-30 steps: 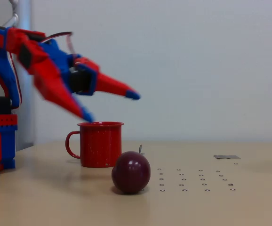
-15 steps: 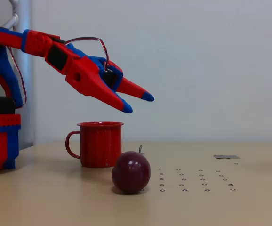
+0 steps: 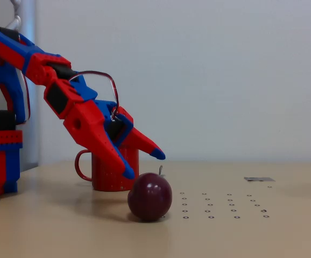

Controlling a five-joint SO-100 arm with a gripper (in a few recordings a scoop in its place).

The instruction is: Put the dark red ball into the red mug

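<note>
The dark red ball (image 3: 150,196) rests on the tan table, glossy and plum-coloured, with a small stem at its top. Behind it to the left stands the red mug (image 3: 106,174), upright with its handle on the left, partly covered by the arm. My red and blue gripper (image 3: 143,164) hangs open just above and left of the ball. One blue fingertip sits close to the ball's upper left, the other points right above the ball. Nothing is between the fingers.
The arm's blue and red base (image 3: 0,156) stands at the left edge. A grid of small dark rings (image 3: 223,206) marks the table right of the ball, and a flat grey piece (image 3: 259,179) lies farther right.
The gripper has dropped from above the mug down to just over the ball's upper left, staying open. Ball and mug have not moved.
</note>
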